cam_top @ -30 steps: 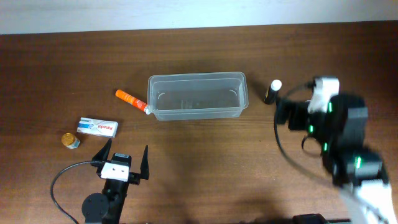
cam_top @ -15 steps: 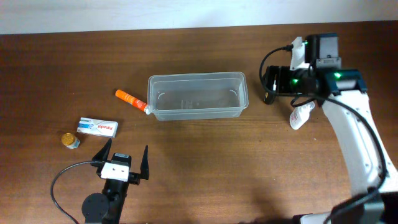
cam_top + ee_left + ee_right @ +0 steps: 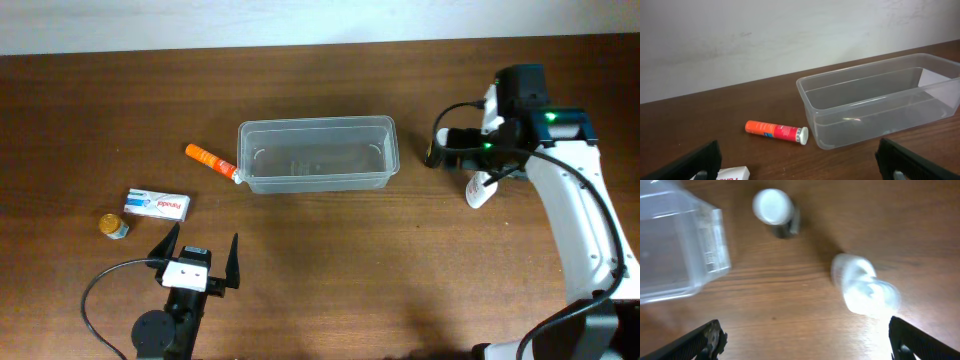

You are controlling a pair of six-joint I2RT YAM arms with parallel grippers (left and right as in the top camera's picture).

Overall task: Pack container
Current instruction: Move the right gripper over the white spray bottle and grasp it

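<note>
Clear plastic container (image 3: 318,124) sits mid-table in the overhead and looks empty. An orange tube (image 3: 209,160), a box (image 3: 158,204) and a small jar (image 3: 113,226) are off to its left. A dark bottle (image 3: 437,148) and a white bottle (image 3: 480,189) are on its right.

Left wrist view: the left gripper (image 3: 797,162) is spread wide with nothing in it. The tube's cap shows just beside the container's near-left corner; can't tell if it's touching.

Right wrist view: the right gripper (image 3: 805,335) is also spread and empty, above both bottles. The white one is blurry here. My take: centre over the upright white bottle before dropping, since its neighbour is close enough to get knocked.
</note>
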